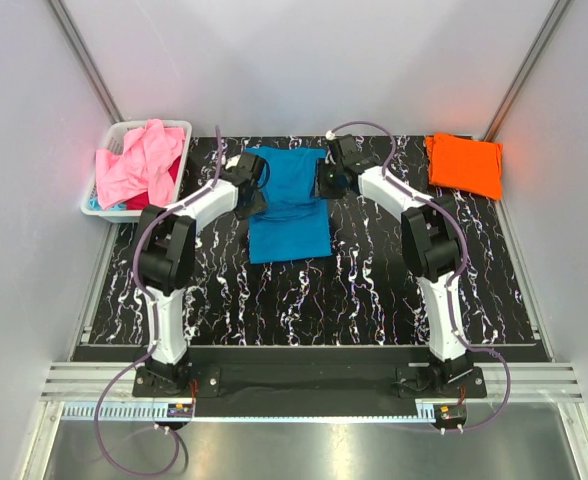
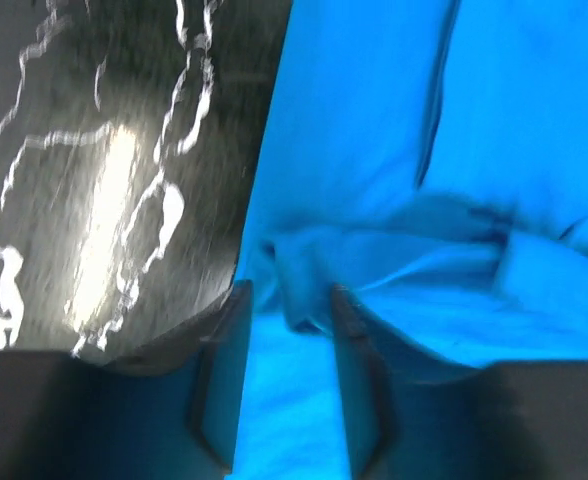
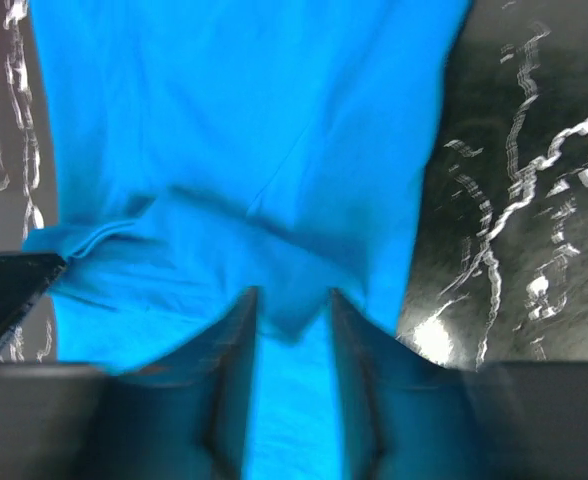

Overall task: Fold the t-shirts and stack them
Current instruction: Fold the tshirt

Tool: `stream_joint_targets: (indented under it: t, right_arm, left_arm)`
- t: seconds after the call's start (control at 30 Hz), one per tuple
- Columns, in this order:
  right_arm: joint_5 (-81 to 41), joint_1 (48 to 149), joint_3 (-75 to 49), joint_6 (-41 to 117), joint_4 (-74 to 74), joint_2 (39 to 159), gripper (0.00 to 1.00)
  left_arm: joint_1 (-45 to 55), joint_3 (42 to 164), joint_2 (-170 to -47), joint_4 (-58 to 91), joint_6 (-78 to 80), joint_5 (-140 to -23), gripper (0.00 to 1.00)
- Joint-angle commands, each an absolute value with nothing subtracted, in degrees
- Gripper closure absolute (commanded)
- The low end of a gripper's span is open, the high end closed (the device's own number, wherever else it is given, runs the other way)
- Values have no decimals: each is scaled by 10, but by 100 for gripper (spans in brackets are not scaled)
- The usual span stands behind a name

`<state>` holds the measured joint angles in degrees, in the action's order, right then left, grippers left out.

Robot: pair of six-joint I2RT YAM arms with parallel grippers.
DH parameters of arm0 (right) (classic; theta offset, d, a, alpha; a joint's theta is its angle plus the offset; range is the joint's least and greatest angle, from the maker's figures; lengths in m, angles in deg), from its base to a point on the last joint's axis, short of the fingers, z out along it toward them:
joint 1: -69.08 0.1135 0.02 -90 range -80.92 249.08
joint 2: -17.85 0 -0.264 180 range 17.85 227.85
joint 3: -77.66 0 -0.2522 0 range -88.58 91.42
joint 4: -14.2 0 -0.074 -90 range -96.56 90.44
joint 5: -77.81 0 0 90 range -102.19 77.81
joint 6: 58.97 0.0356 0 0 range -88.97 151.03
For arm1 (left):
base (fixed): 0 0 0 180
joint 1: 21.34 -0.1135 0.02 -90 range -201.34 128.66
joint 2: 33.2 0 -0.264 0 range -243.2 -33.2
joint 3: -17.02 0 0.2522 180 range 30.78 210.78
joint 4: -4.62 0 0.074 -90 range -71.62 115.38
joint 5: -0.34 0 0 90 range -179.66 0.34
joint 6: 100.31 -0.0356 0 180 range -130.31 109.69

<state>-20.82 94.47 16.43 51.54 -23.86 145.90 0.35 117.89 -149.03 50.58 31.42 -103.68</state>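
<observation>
A bright teal-blue t-shirt (image 1: 290,220) lies partly folded in the middle of the black marbled table (image 1: 374,290). My left gripper (image 1: 255,196) is at the shirt's far left edge and is opening over a bunched fold of it (image 2: 299,270). My right gripper (image 1: 328,182) is at its far right edge and is opening over a fold of the same shirt (image 3: 294,300). A folded orange t-shirt (image 1: 464,164) lies at the back right. A pink t-shirt (image 1: 139,162) is heaped over a red one (image 1: 177,172) in the white basket (image 1: 169,124).
The white lattice basket stands on the table's back left corner. Grey walls close in on the left, right and back. The table's raised front edge (image 1: 304,350) runs just ahead of the arm bases.
</observation>
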Motion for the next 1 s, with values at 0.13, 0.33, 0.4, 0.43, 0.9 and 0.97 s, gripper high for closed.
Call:
stream_joint_targets:
  t: [0.13, 0.33, 0.4, 0.43, 0.9, 0.97]
  right_arm:
    - [-227, 931, 193, 514, -236, 1467, 41]
    - [-233, 931, 162, 515, -225, 1452, 41]
    - [-224, 931, 144, 512, -222, 1434, 42]
    - [-220, 931, 136, 512, -222, 1426, 42]
    - [-249, 932, -9, 541, -184, 1351, 73]
    - [-251, 931, -8, 543, -179, 1355, 85]
  left_arm:
    - [-33, 1204, -1488, 419, 277, -1030, 41]
    - [-44, 1164, -1450, 371, 285, -1057, 39]
    - [-44, 1144, -1429, 356, 284, -1039, 39]
    - [-44, 1138, -1422, 354, 283, -1030, 39]
    - [-34, 1065, -1392, 410, 306, -942, 95]
    - [-28, 1069, -1408, 414, 303, -938, 100]
